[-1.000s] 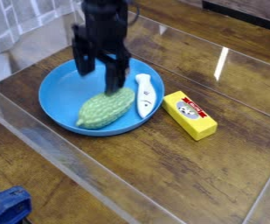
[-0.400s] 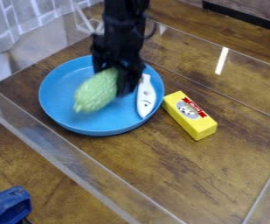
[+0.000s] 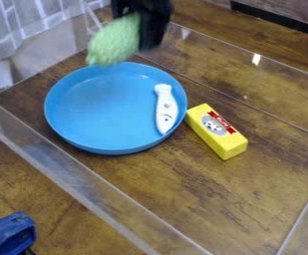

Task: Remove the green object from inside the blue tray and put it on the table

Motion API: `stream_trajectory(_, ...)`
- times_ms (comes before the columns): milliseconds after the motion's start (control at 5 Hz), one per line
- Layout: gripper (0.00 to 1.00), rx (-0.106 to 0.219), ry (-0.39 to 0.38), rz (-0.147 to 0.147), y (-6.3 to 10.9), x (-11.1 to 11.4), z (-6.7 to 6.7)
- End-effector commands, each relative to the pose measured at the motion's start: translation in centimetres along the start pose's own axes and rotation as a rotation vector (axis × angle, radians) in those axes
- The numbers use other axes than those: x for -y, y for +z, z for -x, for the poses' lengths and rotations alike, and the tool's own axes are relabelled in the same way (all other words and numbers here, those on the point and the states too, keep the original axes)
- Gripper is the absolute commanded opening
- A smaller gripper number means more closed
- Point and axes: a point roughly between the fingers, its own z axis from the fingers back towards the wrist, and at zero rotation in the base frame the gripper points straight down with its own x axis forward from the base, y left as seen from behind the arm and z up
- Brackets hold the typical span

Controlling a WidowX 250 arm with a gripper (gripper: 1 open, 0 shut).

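Green and blurred, the green object (image 3: 114, 40) now hangs high at the far side, above the far rim of the blue tray (image 3: 97, 105), clamped in the black gripper (image 3: 143, 25); a second ago it lay low inside the tray with the gripper just coming onto it. The tray floor is now bare on its left and middle, with only the small white bottle-shaped item (image 3: 164, 108) lying near the right rim. A yellow block (image 3: 215, 131) sits just right of the tray, close to its rim. Open dark wood table (image 3: 183, 199) stretches near and to the right; a clear raised edge runs along the near left. A blue thing (image 3: 6, 235) shows at the near left corner.
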Motion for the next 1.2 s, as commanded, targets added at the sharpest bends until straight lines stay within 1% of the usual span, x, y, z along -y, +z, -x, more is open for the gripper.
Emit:
stream_trajectory(0, 0.00, 0.090, 0.025, -0.017, 2.0, -0.8, -1.1)
stream_trajectory(400, 0.00, 0.098, 0.161, -0.037, 1.4, 0.3, -1.8)
stream_trajectory(600, 0.00, 0.091, 0.131, 0.004, 1.8, 3.3, -1.3)
stream_trajectory(800, 0.00, 0.088, 0.092, 0.050, 1.8, 7.0, -1.0)
stream_trajectory(1000, 0.00, 0.079, 0.085, 0.074, 0.6, 10.9, -0.6)
